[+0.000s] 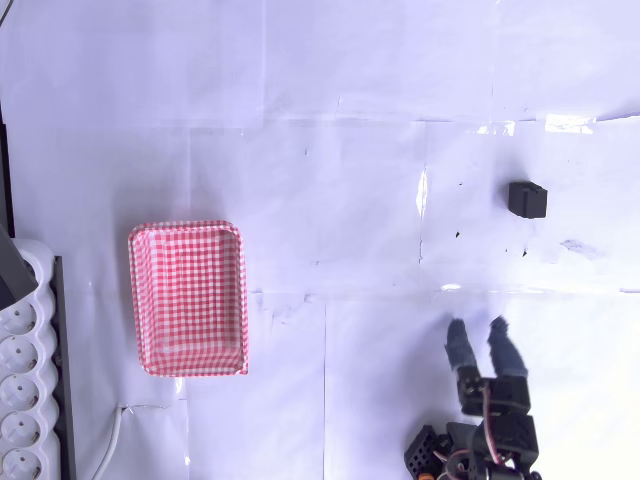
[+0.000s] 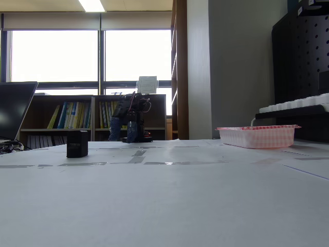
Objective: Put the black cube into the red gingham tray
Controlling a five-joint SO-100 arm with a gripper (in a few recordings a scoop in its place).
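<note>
The black robot gripper (image 1: pixel 478 332) with two blue-grey fingers waits with its fingers apart, holding nothing.

The small matte black cube (image 1: pixel 527 199) sits on the white table (image 1: pixel 340 150), a bit past the fingers in the overhead view. The grab could miss and push it away. The red-and-white checked tray (image 1: pixel 187 298), far left, looks empty.

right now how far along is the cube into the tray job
Nothing is done yet. The black cube sits on the table, far to the right of the red gingham tray in the overhead view. The gripper is open and holds nothing, its fingers pointing toward the cube with a gap between them and it. Reaching, grasping, carrying and dropping all remain.
</note>
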